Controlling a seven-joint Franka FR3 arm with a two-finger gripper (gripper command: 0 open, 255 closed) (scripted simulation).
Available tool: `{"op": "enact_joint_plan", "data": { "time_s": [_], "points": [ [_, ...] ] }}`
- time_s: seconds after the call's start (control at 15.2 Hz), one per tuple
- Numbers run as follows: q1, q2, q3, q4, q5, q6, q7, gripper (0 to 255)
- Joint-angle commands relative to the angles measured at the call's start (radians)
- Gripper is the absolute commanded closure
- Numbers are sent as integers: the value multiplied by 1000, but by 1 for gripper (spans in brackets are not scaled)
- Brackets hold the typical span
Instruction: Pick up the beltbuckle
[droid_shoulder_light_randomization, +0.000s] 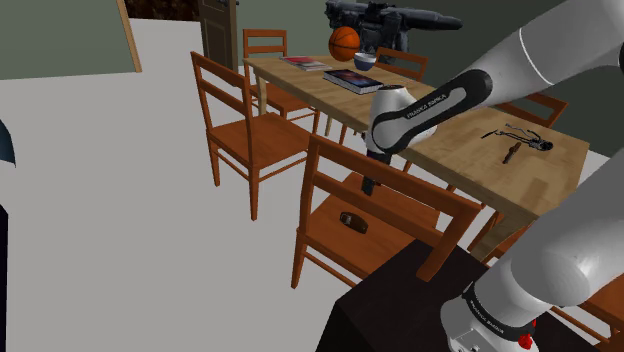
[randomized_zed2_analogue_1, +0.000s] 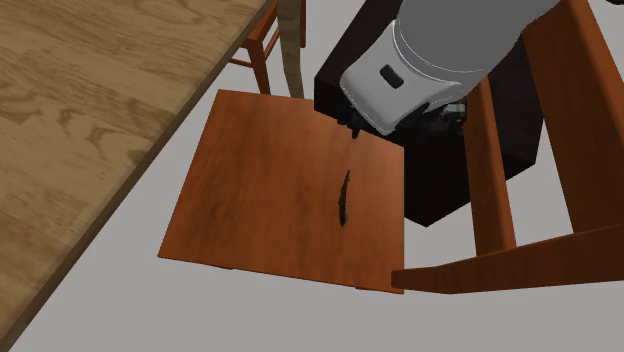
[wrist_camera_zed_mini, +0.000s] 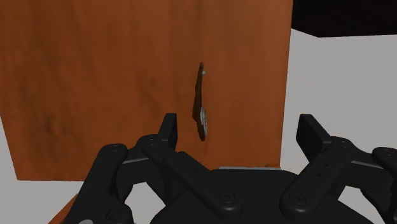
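The belt buckle (droid_shoulder_light_randomization: 352, 220) is a small dark brown piece with a silvery spot, lying on the seat of a wooden chair (droid_shoulder_light_randomization: 398, 210). In the second exterior view the buckle (randomized_zed2_analogue_1: 344, 197) is a thin dark sliver near the seat's (randomized_zed2_analogue_1: 260, 180) edge closest to the stand. My gripper (droid_shoulder_light_randomization: 370, 185) hovers a little above the seat, open, with nothing between its fingers. In the wrist view the buckle (wrist_camera_zed_mini: 201, 105) lies ahead of the gripper (wrist_camera_zed_mini: 240, 133), close to one fingertip (wrist_camera_zed_mini: 168, 129) and off to that side of the gap.
The chair's backrest (droid_shoulder_light_randomization: 400, 180) rises between the stand (droid_shoulder_light_randomization: 400, 300) and the seat. A wooden table (droid_shoulder_light_randomization: 470, 150) beyond holds a book (droid_shoulder_light_randomization: 352, 81), a basketball (droid_shoulder_light_randomization: 344, 42), a bowl (droid_shoulder_light_randomization: 364, 61) and a dark tool (droid_shoulder_light_randomization: 515, 140). More chairs (droid_shoulder_light_randomization: 240, 125) stand around it.
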Motion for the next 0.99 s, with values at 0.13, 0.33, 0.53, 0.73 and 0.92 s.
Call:
{"op": "enact_joint_plan", "data": {
  "time_s": [0.13, 0.33, 0.53, 0.73, 0.92],
  "points": [
    [-5, 166, -6, 54, -23, 96, -18, 0],
    [-9, 292, -11, 107, -41, 157, -28, 0],
    [-11, 418, -15, 170, -58, 207, -37, 0],
    [-12, 543, -22, 244, -74, 246, -47, 0],
    [-10, 575, -24, 255, -75, 267, -45, 0]
  ]
}}
